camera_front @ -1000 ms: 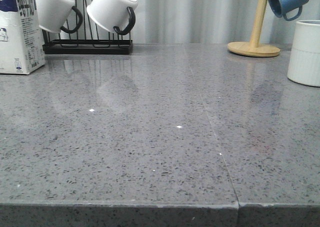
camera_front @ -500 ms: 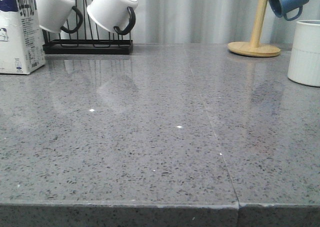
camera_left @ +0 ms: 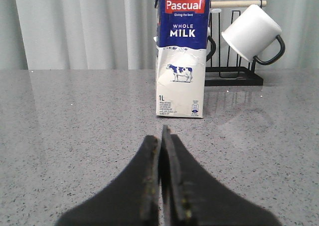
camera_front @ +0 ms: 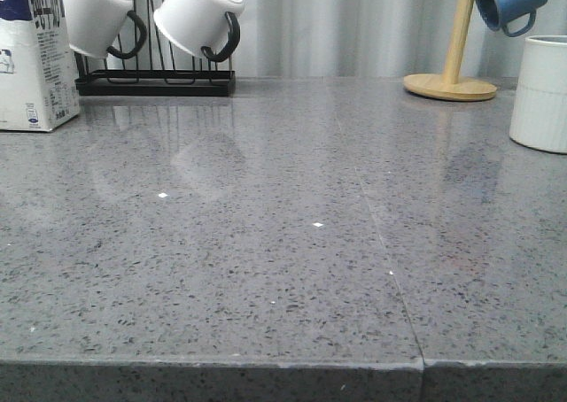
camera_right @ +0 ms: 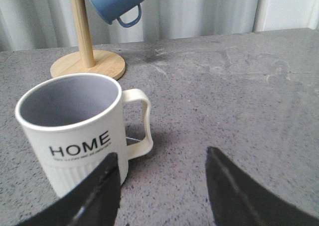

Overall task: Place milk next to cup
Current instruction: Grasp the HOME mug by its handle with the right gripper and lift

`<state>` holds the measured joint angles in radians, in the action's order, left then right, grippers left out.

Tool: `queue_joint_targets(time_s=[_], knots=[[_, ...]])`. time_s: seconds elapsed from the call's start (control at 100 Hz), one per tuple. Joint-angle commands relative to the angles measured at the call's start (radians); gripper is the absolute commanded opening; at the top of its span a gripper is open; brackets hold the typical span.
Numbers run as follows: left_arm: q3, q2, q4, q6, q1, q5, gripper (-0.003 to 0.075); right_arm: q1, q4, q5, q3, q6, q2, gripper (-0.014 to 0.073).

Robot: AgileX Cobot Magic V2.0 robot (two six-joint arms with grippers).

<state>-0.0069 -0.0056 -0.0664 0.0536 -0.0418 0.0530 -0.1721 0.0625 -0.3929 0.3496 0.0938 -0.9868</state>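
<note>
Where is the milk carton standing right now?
The milk stands upright at the far left of the front view, on the table, beside the black mug rack, across from the cup.

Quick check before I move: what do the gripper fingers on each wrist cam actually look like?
Both pairs are matte black and taper toward the tips. The left gripper has slim fingers with yellowish specks along the inner edges. The right gripper has broader wedge-shaped fingers. No cables or markings visible.
</note>
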Motion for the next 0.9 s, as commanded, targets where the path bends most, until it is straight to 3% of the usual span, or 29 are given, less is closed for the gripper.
queue_joint_targets(time_s=[0.0,0.29,0.89], knots=[[0.060,-0.028,-0.002,-0.001,0.002,-0.075,-0.0020,-0.007,0.016,-0.185,0.038,0.002,-0.063,0.0405],[0.060,-0.028,-0.002,-0.001,0.002,-0.075,-0.0020,-0.007,0.027,-0.362,0.080,-0.004,-0.322,0.0405],[0.060,-0.028,-0.002,-0.001,0.002,-0.075,-0.0020,-0.007,0.035,-0.372,0.337,-0.008,-0.633,0.0402]])
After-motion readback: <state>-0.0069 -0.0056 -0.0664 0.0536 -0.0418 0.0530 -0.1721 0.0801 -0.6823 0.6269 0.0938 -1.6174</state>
